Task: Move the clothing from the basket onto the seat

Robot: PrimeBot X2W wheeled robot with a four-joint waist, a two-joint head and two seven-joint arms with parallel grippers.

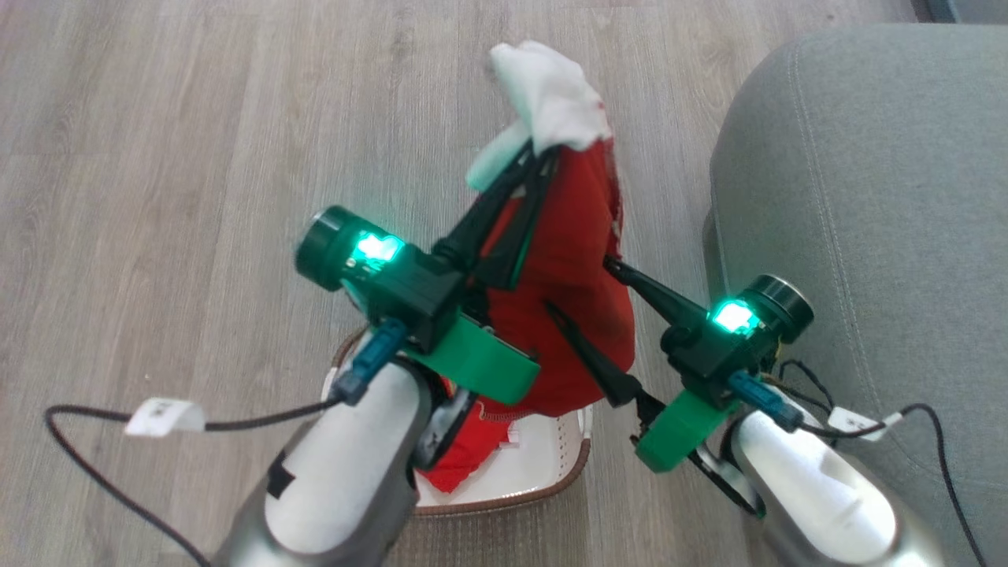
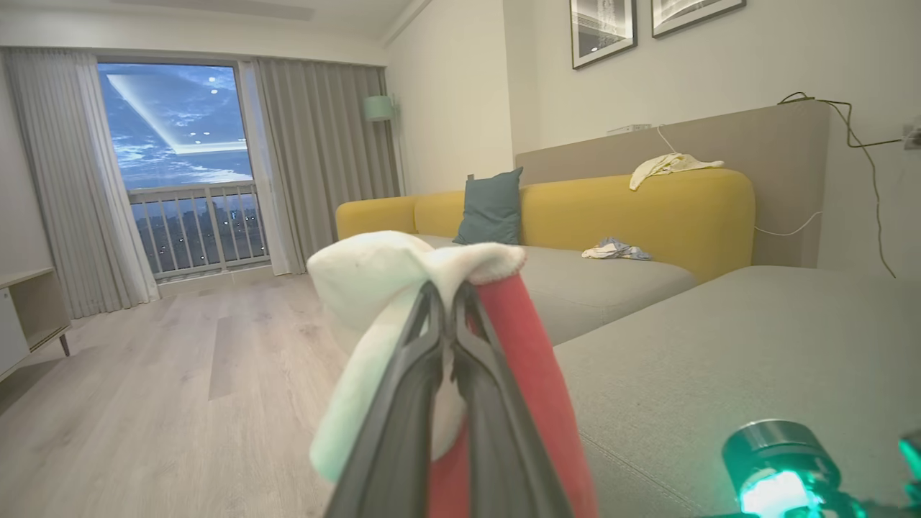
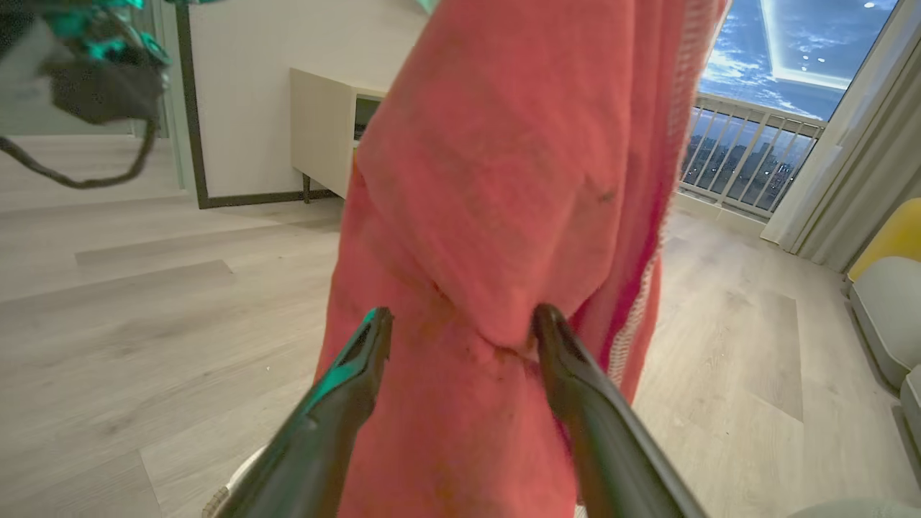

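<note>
head view, left fingers (image 1: 512, 185): closed, pinching the top fold of the red-and-white soft fabric garment (image 1: 579, 236); its white part bunches above the tips.
head view, red-and-white garment: hangs in the air over the small cream perforated plastic basket with a brown woven-look rim (image 1: 504, 504); not on the seat.
head view, right fingers (image 1: 642, 285): spread wide at the lower red cloth, one in front of it, one at its edge; no pinch seen.
head view, basket: stands on the pale wood-plank floor (image 1: 197, 157); a plain bright red fabric garment with a small white tag (image 1: 465, 453) lies inside, partly hidden by the left forearm.
head view, seat: large grey-green upholstered cushion with a stitched seam (image 1: 882, 197), just right of the basket.
left wrist view, left fingers (image 2: 424, 345): shut together on the red-and-white garment (image 2: 374, 280); white cloth drapes over the tips, red cloth falls on the right.
left wrist view, seat (image 2: 755, 345): right of the held cloth, apart from it.
left wrist view, background: yellow sofa back (image 2: 647, 208), teal cushion (image 2: 493, 207).
right wrist view, right fingers (image 3: 575, 388): wide apart; a hanging red fold of the red-and-white garment (image 3: 504, 180) bulges between the tips, touching them, not squeezed.
right wrist view, floor (image 3: 144, 324): lies below and behind the cloth.
</note>
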